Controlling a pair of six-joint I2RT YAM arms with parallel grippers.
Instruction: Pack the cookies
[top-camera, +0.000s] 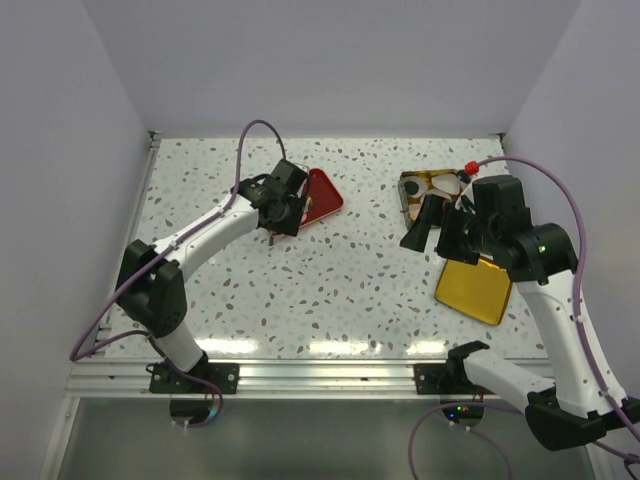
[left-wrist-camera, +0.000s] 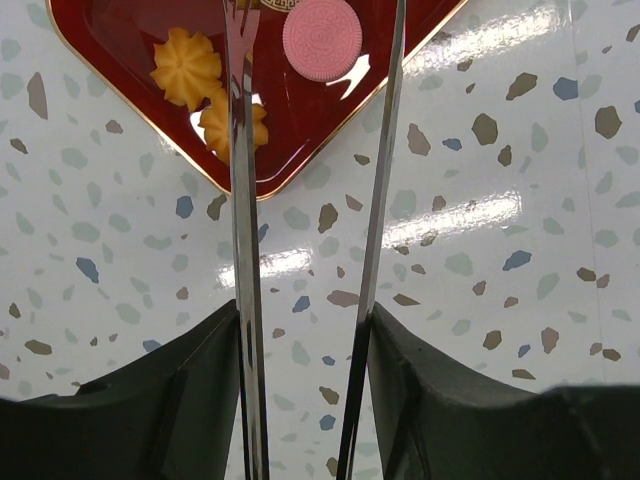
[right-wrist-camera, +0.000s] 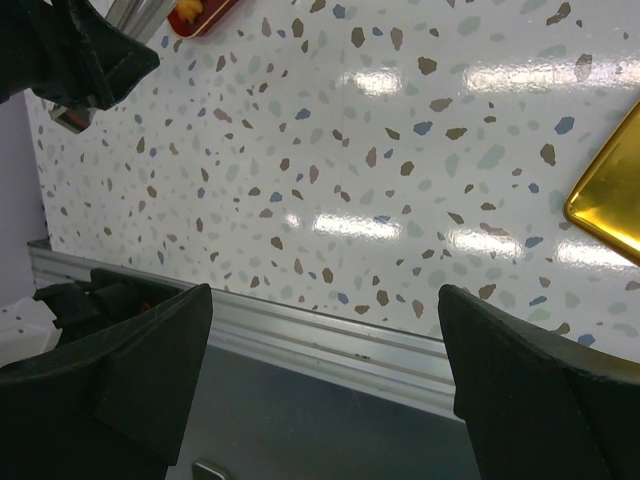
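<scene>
— Black finger mounts fill the bottom of the left wrist view. What sticks out of them?

— Two long thin metal blades (left-wrist-camera: 243, 250). They stand apart with speckled table (top-camera: 330, 290) showing between them, so the left gripper (top-camera: 290, 208) is spread and holds nothing.

— Where are the cookies?

— On a red tray (left-wrist-camera: 110, 45) with a gold rim, at the top of that view. Two orange cookies (left-wrist-camera: 186, 68) lie just beside each other, and the left blade crosses in front of the lower one. One pink cookie (left-wrist-camera: 322, 38) lies apart from them, to their right.

— And the right gripper (right-wrist-camera: 325, 295)?

— Its two black fingers (right-wrist-camera: 150, 380) are wide apart with nothing between them. From overhead it hangs beside an open dark tin (top-camera: 412, 183) on the table's right side. White and dark shapes sit inside, too small to identify. A gold lid (top-camera: 475, 285) lies flat on the table nearer the arm bases, partly under the right arm.

— How far apart are tray and tin?

— Well apart, with bare table between them.
</scene>
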